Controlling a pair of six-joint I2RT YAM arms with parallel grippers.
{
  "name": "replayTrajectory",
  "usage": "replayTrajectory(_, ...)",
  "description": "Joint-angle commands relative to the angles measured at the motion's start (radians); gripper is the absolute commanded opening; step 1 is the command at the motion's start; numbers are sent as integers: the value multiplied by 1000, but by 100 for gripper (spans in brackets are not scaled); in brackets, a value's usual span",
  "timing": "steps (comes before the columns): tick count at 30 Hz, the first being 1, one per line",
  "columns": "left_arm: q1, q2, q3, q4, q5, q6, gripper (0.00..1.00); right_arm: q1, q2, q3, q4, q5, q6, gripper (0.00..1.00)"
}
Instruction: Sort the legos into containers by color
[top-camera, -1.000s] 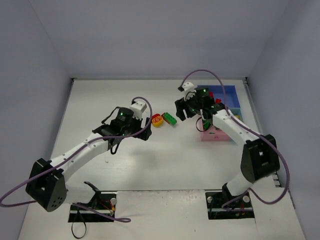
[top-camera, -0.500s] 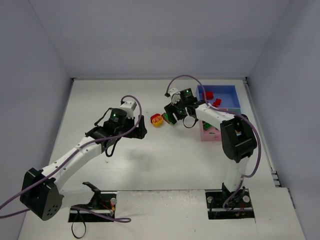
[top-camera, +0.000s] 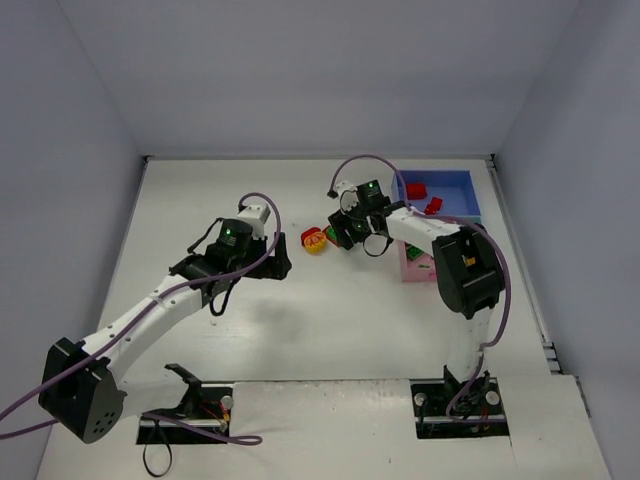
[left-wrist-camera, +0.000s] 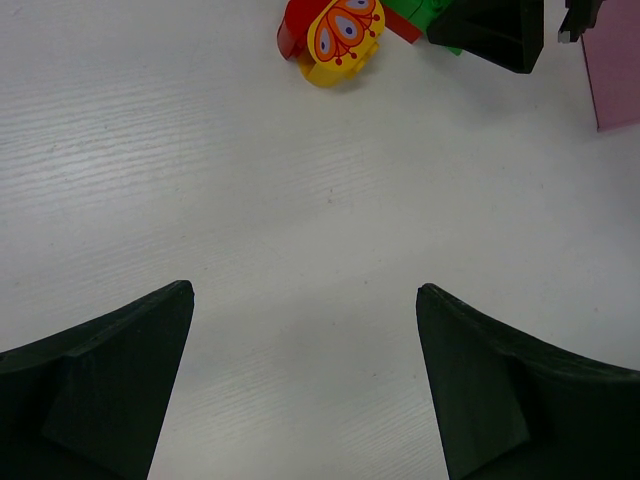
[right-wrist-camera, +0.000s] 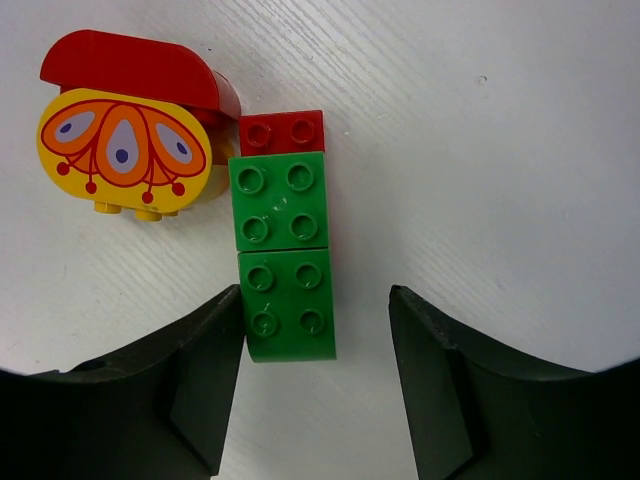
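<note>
**Setting.** Matt white table (top-camera: 330, 320) with a faint grain, closed in by plain pale lilac-grey walls (top-camera: 300, 70).

**Arms.** Two white jointed arms with black claws and purple cables. The left arm (top-camera: 150, 305) stretches diagonally to mid-table. The right arm (top-camera: 440, 235) is folded over and reaches leftward from the tray.

**Tray** (top-camera: 470, 200). Smooth shallow plastic, at the right rear of the table.
- Blue compartment (top-camera: 455, 180): rectangular, holds two red bricks (top-camera: 416, 188).
- Pink compartment (top-camera: 412, 272): in front of the blue one and largely hidden by the right arm. A green piece (top-camera: 412, 252) shows inside; its other contents cannot be told.

**Left claw** (left-wrist-camera: 305, 385). Spread wide and holding nothing, above bare table, with the loose bricks beyond it.

**Right claw** (right-wrist-camera: 315, 345). Partly apart, straddling the near end of the green bricks. One finger (right-wrist-camera: 205, 390) sits against the brick's side and the other stands clear with a gap, so nothing is gripped.

**Loose bricks.** Glossy and studded, at mid-table left of the tray.
- Green bricks (right-wrist-camera: 279, 200): two square four-stud pieces, end to end.
- Small red brick (right-wrist-camera: 282, 130): at their far end, partly beneath the farther green one.
- Round-topped red brick (right-wrist-camera: 130, 68): just beside the row.
- Yellow oval piece (right-wrist-camera: 122, 152): orange petal print, touching the round-topped red brick.

**Change.** A second ago the right claw was by the tray's edge and a green brick lay uncovered in the top view. It has since moved left and now partly hides the green bricks from above. The left arm has drawn slightly leftward.
</note>
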Motion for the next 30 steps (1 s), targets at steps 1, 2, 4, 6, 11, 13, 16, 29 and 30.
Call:
replayTrajectory(1,11,-14,25,24,-15,-19,86,6,-10,48,32,-13,-10,54)
replayTrajectory(2,14,-13,28,23,-15,-20,86,9,-10,49,32,-16,-10,54)
replayTrajectory(4,17,-7,34,20,-14,-26,86,10,-7,51,32,-18,-13,49)
replayTrajectory(6,18,-1,43,15,-12,-37,86,12,-4,52,32,-18,-11,47)
replayTrajectory(11,21,16,63,6,0,-75,86,10,-34,46,35,-23,-13,9)
replayTrajectory(13,21,16,74,4,0,-104,86,13,-78,31,42,-18,-13,0)
replayTrajectory(16,21,18,103,9,18,-132,86,13,-172,-19,76,-24,-5,0)
replayTrajectory(29,23,18,157,312,121,-321,86,119,-514,-219,208,-86,111,0)
replayTrajectory(30,22,25,155,354,123,-325,86,127,-537,-225,219,-89,124,0)
